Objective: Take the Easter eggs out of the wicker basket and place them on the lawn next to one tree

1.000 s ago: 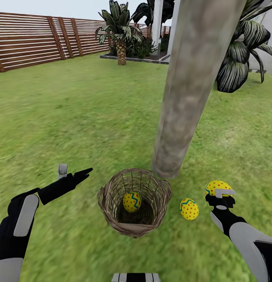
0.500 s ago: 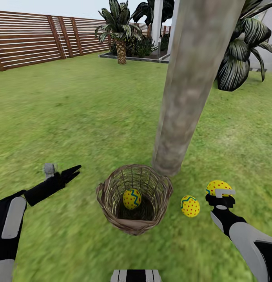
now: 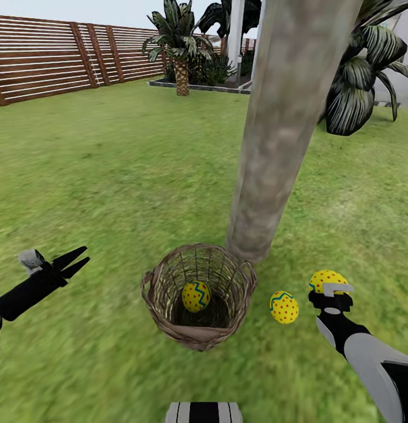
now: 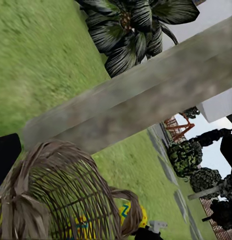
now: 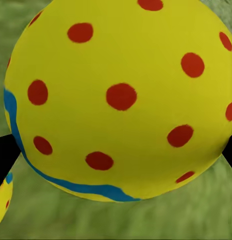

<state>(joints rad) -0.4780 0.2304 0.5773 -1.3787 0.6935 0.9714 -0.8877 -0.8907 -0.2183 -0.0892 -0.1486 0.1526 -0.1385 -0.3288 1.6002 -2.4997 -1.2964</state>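
The brown wicker basket (image 3: 161, 301) stands on the lawn (image 3: 110, 176) at the foot of the grey-brown tree (image 3: 280, 135), with one yellow dotted Easter egg (image 3: 196, 295) inside. A second egg (image 3: 284, 307) lies on the grass just right of the basket. To its right my right gripper (image 3: 329, 289) is shut on the third egg (image 3: 325, 278), which sits large between the black fingers in the right wrist view (image 5: 121, 100). My left gripper (image 3: 76, 262) hangs open and empty, well left of the basket. The left wrist view looks across the basket (image 4: 50, 195) to the trunk (image 4: 146, 105).
A brown slat fence (image 3: 45, 64) runs along the far left. A short palm (image 3: 180, 53) stands at the back and a dark leafy plant (image 3: 357, 88) behind the trunk on the right. Open grass spreads left of and beyond the basket.
My left arm has pulled back to the left, away from the basket. The right gripper and the eggs have stayed where they were.
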